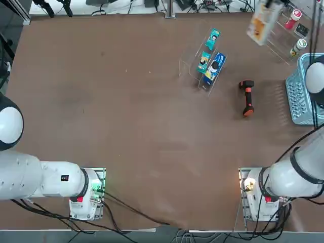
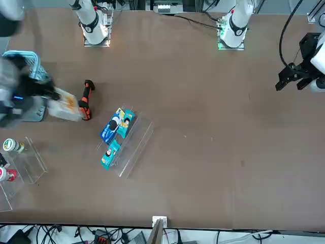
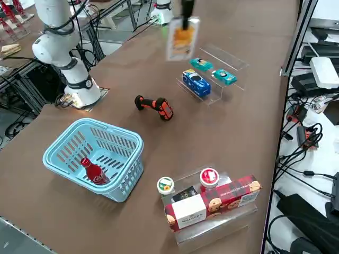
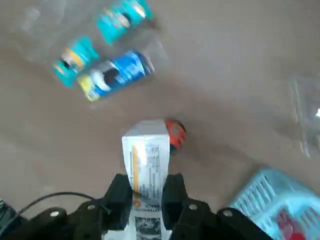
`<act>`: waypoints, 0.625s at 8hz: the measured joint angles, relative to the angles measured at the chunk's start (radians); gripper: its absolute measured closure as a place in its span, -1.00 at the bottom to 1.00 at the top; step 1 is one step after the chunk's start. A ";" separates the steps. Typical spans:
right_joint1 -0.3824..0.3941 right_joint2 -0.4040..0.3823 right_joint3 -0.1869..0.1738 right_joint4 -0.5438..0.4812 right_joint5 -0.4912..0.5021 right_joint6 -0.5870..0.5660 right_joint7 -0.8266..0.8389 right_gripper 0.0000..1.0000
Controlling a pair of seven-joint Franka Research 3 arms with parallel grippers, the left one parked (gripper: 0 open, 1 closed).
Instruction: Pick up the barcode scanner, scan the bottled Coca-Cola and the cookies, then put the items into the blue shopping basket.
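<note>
My right gripper (image 4: 145, 196) is shut on the cookies (image 4: 146, 165), a white box with an orange-yellow panel, held in the air above the table. From the side, the cookies (image 3: 183, 38) hang under the gripper (image 3: 186, 13), over the table beyond the barcode scanner (image 3: 154, 106). The black and orange scanner (image 1: 247, 97) lies on the table left of the blue shopping basket (image 1: 304, 93). The red bottled Coca-Cola (image 3: 94, 172) lies inside the basket (image 3: 92, 127). In the front view the cookies (image 2: 66, 104) are beside the scanner (image 2: 85, 100), near the basket (image 2: 25, 56).
A clear stepped stand (image 1: 195, 61) holds a blue packet (image 1: 214, 68) and two teal packets. A second clear stand (image 3: 212, 227) beside the basket holds a white bottle (image 3: 166, 186), a red-capped jar (image 3: 209, 178) and a red and white biscuit box (image 3: 212, 203).
</note>
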 joint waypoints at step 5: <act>-0.424 -0.414 -0.008 -0.688 -0.167 0.470 -0.296 0.30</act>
